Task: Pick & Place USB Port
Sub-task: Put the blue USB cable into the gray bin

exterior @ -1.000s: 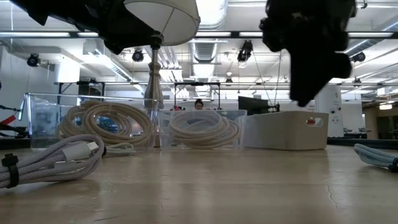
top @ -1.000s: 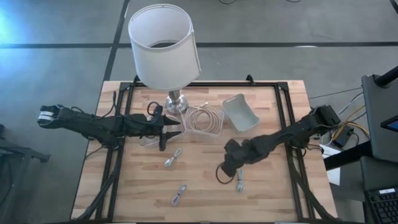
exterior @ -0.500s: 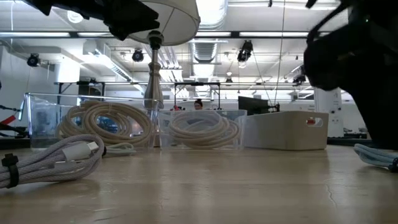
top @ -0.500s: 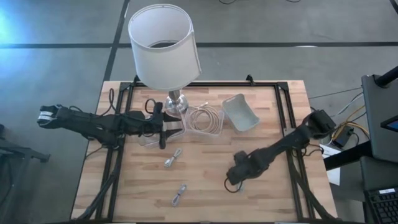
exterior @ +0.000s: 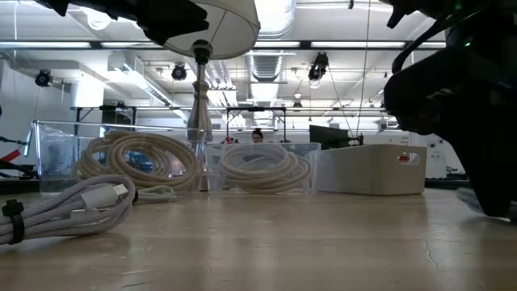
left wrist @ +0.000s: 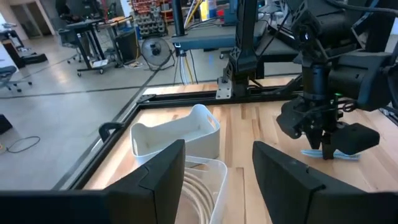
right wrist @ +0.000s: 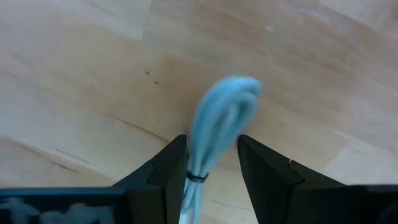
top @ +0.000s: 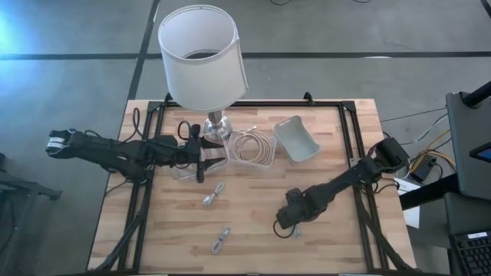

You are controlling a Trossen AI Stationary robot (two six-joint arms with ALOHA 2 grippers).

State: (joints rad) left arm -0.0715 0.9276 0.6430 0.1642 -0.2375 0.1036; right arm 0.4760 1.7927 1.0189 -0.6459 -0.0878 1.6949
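Note:
A light blue bundled USB cable (right wrist: pixel 224 106) lies flat on the wooden table near its right front. My right gripper (right wrist: pixel 211 142) points down over it, open, with one finger on each side of the bundle; whether a finger touches the bundle, I cannot tell. In the high view this gripper (top: pixel 288 221) hides most of the bundle. Two more bundled cables (top: pixel 213 194) (top: pixel 221 239) lie on the table's middle and near part. My left gripper (top: pixel 203 161) hovers open and level above the clear containers at the back left, holding nothing.
A lamp (top: pixel 203 57) stands at the back. Beside it, a clear container (top: pixel 253 147) holds a coiled white cable. A white bin (top: pixel 298 139) sits to its right. A black frame (top: pixel 357 146) runs along the table's edges. A grey bundle (exterior: pixel 73 206) lies near the low camera.
My right gripper has come down toward the table's near edge, rolling about its own axis. It now straddles the light blue cable bundle just above the table. My left gripper has risen a little over the containers.

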